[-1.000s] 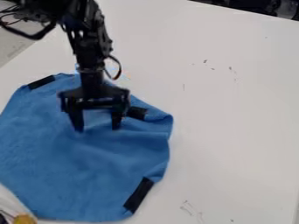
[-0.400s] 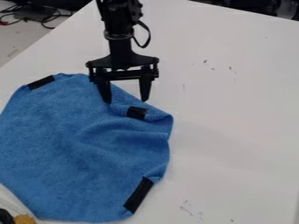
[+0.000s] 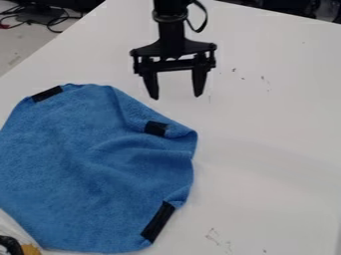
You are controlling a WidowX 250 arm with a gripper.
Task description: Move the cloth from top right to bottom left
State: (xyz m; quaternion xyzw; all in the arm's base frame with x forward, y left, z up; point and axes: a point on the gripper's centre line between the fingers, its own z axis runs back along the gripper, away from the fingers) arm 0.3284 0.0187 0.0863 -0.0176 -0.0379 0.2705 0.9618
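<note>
Cloth (image 3: pixel 80 164): blue, spread over the left and lower left of the view, its left side cut by the view's edge; lying on the surface (image 3: pixel 266 149)
Outline: uneven and rounded, with a blunt corner at the right
Folds: a turned-over strip along the upper right edge; soft creases running from the middle towards the right side
Upper left patch (image 3: pixel 47 93): black, at the cloth's edge, slanted
Right patch (image 3: pixel 156 128): black, short, on the turned-over strip
Lower right patch (image 3: pixel 158 222): black, long, along the cloth's edge, slanted
Gripper (image 3: pixel 176 96): black, hanging at the upper middle of the view, up and to the right of the cloth, apart from it
Jaws: open, tips well apart and pointing down, the white of the surface showing between them
Arm (image 3: pixel 171 30): black, in from the top edge, a cable loop (image 3: pixel 203 19) at its right
Surface: white, with small dark marks at the upper right and lower middle
Bottom left corner: a yellow-brown thing (image 3: pixel 31 249) beside a black one (image 3: pixel 9 244), both cut by the view's edge
Floor (image 3: pixel 15 47): grey, at the upper left, with dark cables (image 3: pixel 59 22) above
</note>
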